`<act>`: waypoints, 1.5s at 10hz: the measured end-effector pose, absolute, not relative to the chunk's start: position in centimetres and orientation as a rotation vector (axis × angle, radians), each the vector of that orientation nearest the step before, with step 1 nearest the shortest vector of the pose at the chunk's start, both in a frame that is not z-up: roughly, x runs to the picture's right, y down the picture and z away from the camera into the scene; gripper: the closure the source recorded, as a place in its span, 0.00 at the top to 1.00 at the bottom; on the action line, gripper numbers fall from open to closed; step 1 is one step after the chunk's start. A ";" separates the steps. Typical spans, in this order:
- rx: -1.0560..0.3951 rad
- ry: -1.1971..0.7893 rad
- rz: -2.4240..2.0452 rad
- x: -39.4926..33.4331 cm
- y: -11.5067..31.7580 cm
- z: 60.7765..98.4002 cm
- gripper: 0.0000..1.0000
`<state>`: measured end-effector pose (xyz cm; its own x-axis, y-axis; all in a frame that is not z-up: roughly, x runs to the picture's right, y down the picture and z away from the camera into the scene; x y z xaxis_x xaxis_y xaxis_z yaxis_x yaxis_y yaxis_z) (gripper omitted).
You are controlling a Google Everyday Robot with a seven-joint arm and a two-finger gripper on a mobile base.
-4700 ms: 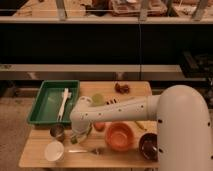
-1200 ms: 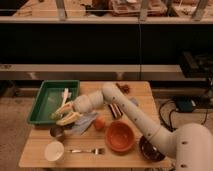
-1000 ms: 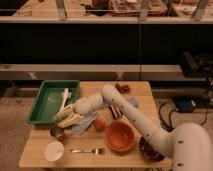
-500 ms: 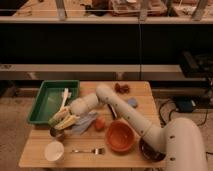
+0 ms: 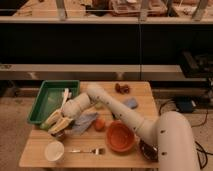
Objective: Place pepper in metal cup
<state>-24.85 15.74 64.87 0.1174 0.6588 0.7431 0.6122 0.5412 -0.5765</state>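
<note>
My gripper (image 5: 56, 123) hangs over the front left of the wooden table, just past the green tray's near corner, with its fingers shut. A small green piece at its tip looks like the pepper (image 5: 45, 126). Directly under the gripper stands the metal cup (image 5: 58, 134); only a dark sliver of it shows beneath the fingers. The white arm reaches to it from the lower right, across the table.
The green tray (image 5: 48, 100) with a white utensil lies at the back left. A white cup (image 5: 54, 150) and a fork (image 5: 88, 150) sit at the front. A blue cloth (image 5: 86, 121), a red-orange fruit (image 5: 100, 124), an orange bowl (image 5: 120, 136) and a dark bowl (image 5: 148, 150) lie to the right.
The gripper has moved up and to the left, from beside the tray's corner to right over the metal cup. Its fingers have closed.
</note>
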 end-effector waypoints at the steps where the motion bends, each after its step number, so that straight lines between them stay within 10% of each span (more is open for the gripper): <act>1: -1.122 -1.549 0.053 -24.7 16.0 65.3 0.06; 8: -1.102 -1.525 0.102 -23.9 15.9 68.0 0.07; 15: -1.112 -1.504 0.104 -24.3 15.9 69.1 0.72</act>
